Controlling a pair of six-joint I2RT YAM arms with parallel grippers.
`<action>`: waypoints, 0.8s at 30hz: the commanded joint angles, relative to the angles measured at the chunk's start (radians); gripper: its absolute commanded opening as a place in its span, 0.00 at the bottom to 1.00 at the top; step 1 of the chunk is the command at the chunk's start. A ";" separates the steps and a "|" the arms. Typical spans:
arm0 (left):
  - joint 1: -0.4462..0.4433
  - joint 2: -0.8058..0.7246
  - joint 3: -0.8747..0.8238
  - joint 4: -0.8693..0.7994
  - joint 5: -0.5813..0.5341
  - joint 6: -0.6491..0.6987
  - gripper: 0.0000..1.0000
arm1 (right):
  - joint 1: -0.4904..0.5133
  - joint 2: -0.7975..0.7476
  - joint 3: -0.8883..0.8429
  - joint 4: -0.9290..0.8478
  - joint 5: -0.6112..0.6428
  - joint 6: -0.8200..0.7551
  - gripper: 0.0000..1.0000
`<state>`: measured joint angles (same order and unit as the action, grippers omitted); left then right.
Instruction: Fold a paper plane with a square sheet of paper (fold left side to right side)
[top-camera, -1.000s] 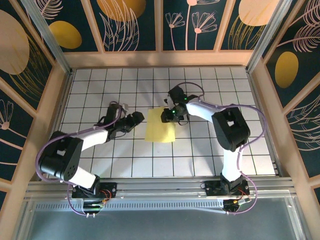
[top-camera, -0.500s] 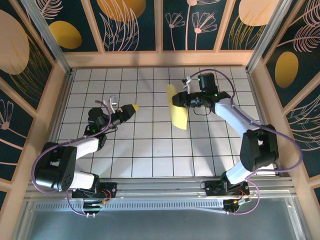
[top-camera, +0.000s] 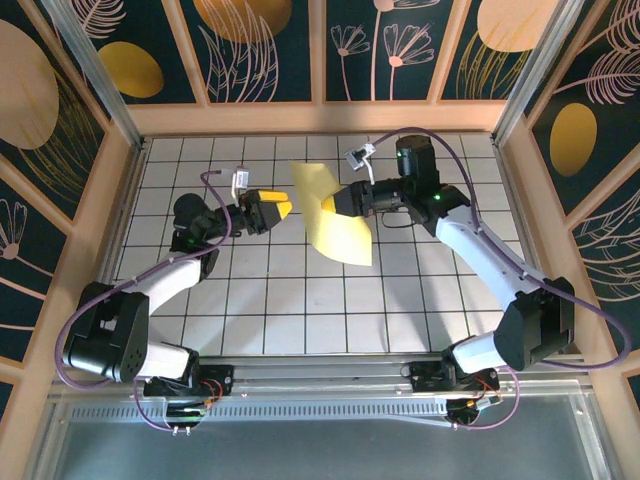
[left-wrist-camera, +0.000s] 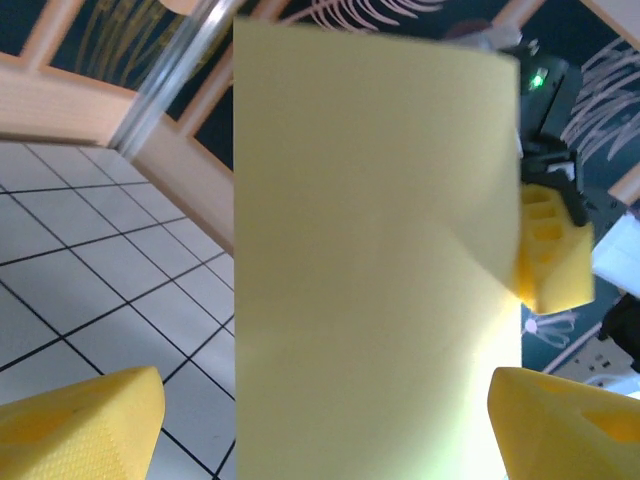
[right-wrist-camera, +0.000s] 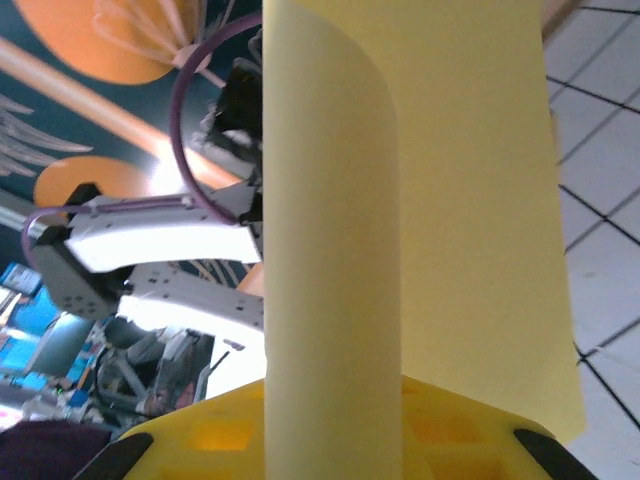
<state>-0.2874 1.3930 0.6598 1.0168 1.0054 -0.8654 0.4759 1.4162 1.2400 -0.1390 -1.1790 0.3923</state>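
While the right gripper (top-camera: 345, 203) pinched the thin pale yellow square sheet of paper (top-camera: 335, 228), curled aloft at upper centre, the left gripper (top-camera: 280, 208) hovered spread beside its left edge; no crease showed, so the folding seemingly lay ahead.

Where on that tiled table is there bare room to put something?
The table is bare in its near middle, between the arms, and at the far-left corner. Crowded: far middle, left pincer and right pincer at the square sheet of paper.
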 joint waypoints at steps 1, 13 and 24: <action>-0.021 -0.015 0.048 -0.045 0.073 0.089 0.84 | 0.021 -0.008 0.039 0.064 -0.056 0.034 0.24; -0.039 -0.030 0.066 -0.117 0.054 0.099 0.03 | -0.051 0.028 0.072 -0.105 0.182 -0.103 0.26; -0.038 0.049 0.132 -0.577 -0.070 0.205 0.00 | -0.110 0.033 -0.014 -0.223 0.565 -0.158 0.61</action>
<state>-0.3229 1.4124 0.7677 0.6094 0.9619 -0.7170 0.3878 1.4448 1.2648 -0.3115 -0.7811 0.2516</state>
